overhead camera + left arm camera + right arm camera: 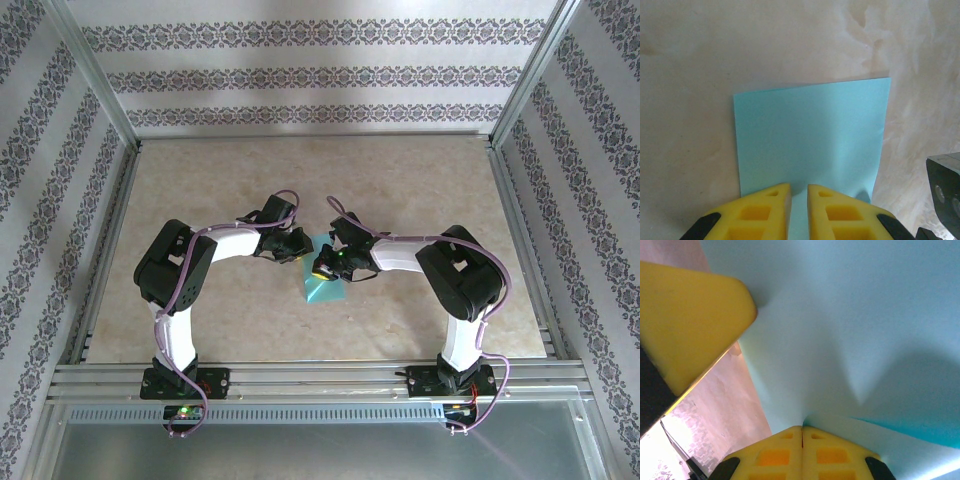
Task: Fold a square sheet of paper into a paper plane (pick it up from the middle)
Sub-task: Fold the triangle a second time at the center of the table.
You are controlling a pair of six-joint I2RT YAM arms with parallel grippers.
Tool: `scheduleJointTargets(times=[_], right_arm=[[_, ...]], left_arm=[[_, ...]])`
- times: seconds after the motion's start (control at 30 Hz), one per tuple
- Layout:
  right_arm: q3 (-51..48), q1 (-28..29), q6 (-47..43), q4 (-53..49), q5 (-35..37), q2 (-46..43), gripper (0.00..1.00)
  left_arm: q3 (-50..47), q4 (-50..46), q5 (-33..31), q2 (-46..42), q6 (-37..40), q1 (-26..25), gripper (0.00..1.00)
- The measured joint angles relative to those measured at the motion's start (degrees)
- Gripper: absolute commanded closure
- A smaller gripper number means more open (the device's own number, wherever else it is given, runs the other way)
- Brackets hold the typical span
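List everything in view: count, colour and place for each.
paper sheet: one, light blue, middle of the table, between the two grippers.
table: one, beige marbled, under everything.
walls: three, white with dark floral stripes, at left, back and right.
frame rails: silver metal, along the table's edges.
arms: two, black and white, bases at the near edge.
left gripper: one, yellow fingers, slightly apart over the sheet.
right gripper: one, yellow fingers, shut on the sheet.

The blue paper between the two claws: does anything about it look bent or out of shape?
Yes. Where the right gripper pinches it, the blue paper buckles into a ridge with a shadowed dip instead of lying flat. By the left gripper it looks smooth, with straight edges.
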Motion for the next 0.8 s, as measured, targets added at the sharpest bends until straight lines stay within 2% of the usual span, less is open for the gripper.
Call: scheduleJointTargets(times=[0.6, 0.8], right_arm=[[0.31, 0.02, -0.02, 0.02, 0.0, 0.33, 1.0], [0.44, 0.0, -0.04, -0.24, 0.0, 0.42, 0.92]], left_arm=[[-0.09, 0.13, 0.0, 0.0, 0.0, 0.0, 0.83], [-0.09, -0.35, 0.0, -0.55, 0.02, 0.2, 0.81]])
